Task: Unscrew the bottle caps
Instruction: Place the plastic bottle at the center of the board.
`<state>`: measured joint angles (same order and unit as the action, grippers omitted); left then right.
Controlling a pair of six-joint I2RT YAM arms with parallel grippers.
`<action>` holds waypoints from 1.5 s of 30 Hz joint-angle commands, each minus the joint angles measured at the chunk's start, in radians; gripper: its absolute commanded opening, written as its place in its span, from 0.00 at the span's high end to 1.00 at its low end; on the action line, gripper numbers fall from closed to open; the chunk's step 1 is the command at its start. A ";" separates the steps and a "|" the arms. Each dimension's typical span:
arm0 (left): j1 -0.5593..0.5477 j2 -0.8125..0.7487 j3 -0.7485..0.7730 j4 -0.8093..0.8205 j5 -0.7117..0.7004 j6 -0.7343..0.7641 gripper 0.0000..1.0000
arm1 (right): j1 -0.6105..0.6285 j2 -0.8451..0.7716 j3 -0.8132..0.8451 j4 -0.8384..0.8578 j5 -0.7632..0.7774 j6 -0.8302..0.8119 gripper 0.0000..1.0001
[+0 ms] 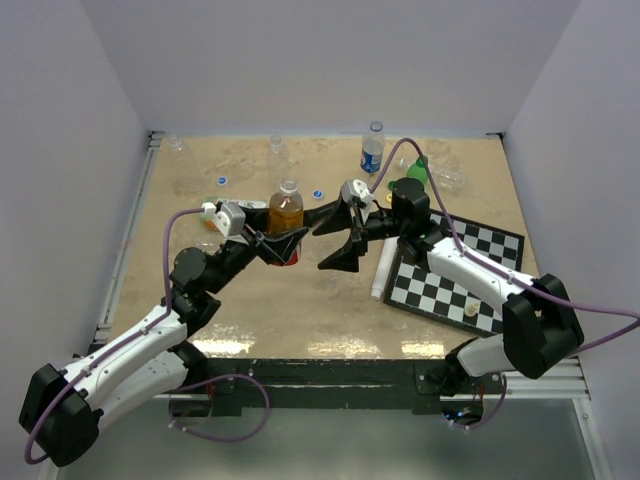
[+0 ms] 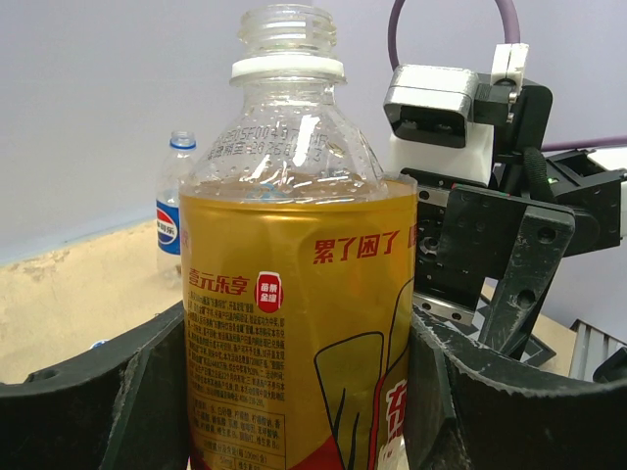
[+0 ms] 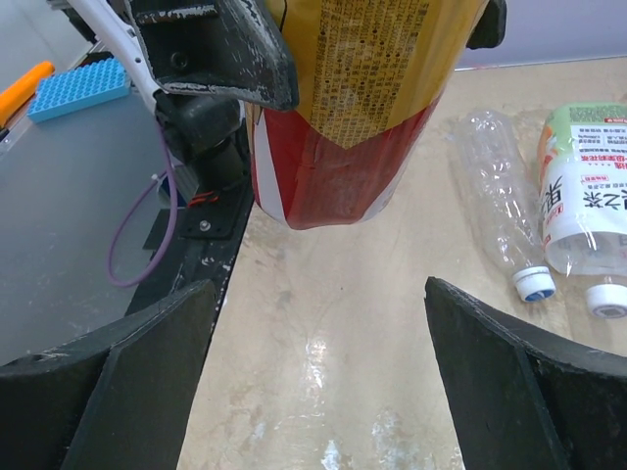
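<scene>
1. My left pincer (image 1: 282,243) is closed round the lower body of the amber bottle (image 2: 294,294). One finger sits on each side of the red-and-yellow label, and the bottle is held upright a little left of the middle of the table (image 1: 300,315).
2. The bottle's threaded neck (image 2: 287,29) stands open above its white collar ring, with the cap already off.
3. In the right wrist view the bottle's red base hangs well above the surface.
4. My right pincer (image 1: 320,250) is spread wide with nothing between its fingers. It sits just right of the amber bottle, pointing at it and not touching it.
5. Two blue caps (image 1: 221,181) lie loose on the surface. One is toward the far left corner, and the second (image 1: 318,193) is just right of the amber bottle on its far side.
6. A Pepsi bottle (image 1: 372,152) stands upright near the far edge, right of the middle, with its blue cap (image 2: 182,140) off.
7. The right wrist view shows a clear bottle (image 3: 500,196) and a green-labelled bottle (image 3: 588,186) lying side by side, both capped.
8. A chessboard (image 1: 455,272) lies by the right edge, with a white tube (image 1: 383,268) along its left side.
</scene>
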<state>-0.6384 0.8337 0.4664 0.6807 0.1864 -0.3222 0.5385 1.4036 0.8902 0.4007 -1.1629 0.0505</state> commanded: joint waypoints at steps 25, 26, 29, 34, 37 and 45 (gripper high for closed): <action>-0.006 0.028 0.003 0.106 -0.027 -0.014 1.00 | 0.029 0.021 -0.013 0.110 -0.032 0.084 0.08; -0.007 0.031 0.002 0.108 -0.027 -0.015 1.00 | 0.031 0.021 -0.013 0.109 -0.031 0.083 0.08; -0.007 0.031 0.001 0.109 -0.034 -0.017 1.00 | 0.031 0.024 -0.013 0.113 -0.029 0.086 0.08; -0.007 0.036 -0.002 0.111 -0.047 -0.025 1.00 | 0.029 0.024 -0.013 0.119 -0.027 0.091 0.08; -0.007 0.039 -0.002 0.115 -0.045 -0.028 1.00 | 0.031 0.028 -0.013 0.128 -0.027 0.104 0.08; -0.006 0.054 -0.005 0.134 -0.048 -0.037 1.00 | 0.029 0.034 -0.020 0.184 -0.026 0.163 0.07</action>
<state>-0.6422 0.8829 0.4625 0.7273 0.1486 -0.3412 0.5629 1.4357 0.8745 0.5098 -1.1736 0.1677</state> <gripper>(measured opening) 0.713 0.921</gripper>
